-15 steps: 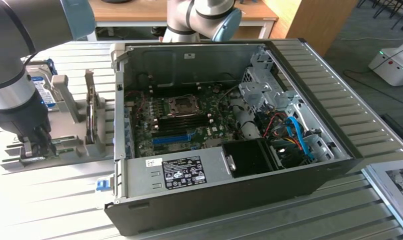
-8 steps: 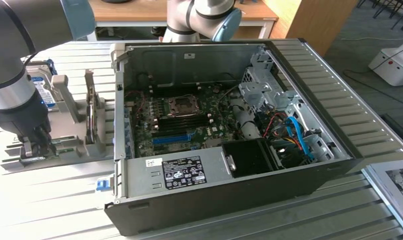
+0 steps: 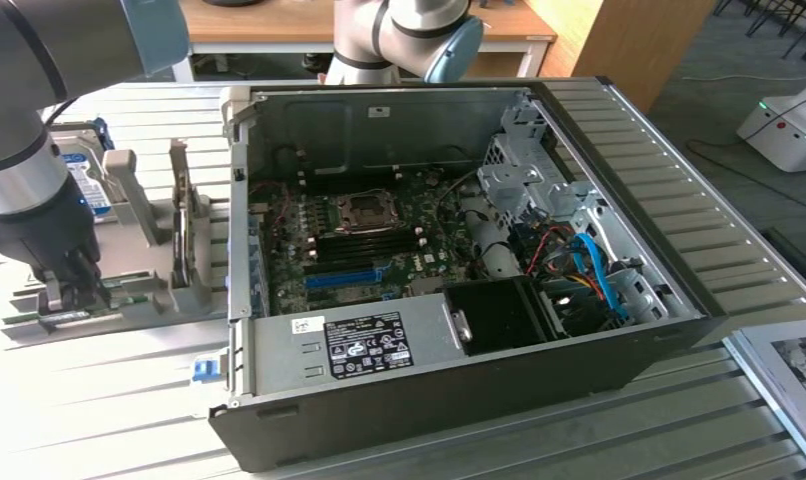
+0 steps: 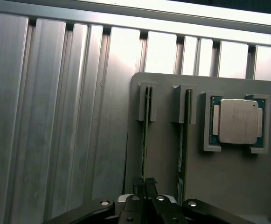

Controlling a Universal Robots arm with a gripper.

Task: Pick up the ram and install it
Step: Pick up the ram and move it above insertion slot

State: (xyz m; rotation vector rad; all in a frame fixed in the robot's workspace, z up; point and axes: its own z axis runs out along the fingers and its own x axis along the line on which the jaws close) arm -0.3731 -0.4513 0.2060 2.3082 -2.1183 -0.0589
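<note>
- Ribbed metal worktop point(image 3: 96, 400) carries an open PC case point(image 3: 430, 400) and grey tray point(image 4: 228, 186).
- Pincer point(image 4: 143, 185) clenched on the ram point(image 4: 145, 135) standing in the tray.
- Wooden desk point(image 3: 283, 25) behind.

The arm point(image 3: 16, 150) stands at the exterior view's left, with its gripper point(image 3: 72, 300) down at a grey holder point(image 3: 143, 285). Just beside the holder, an open case point(image 3: 443, 405) lies on the slatted table point(image 3: 96, 410). The motherboard point(image 3: 363, 250) is exposed, and the power supply point(image 3: 356, 340) adjoins it.
</note>
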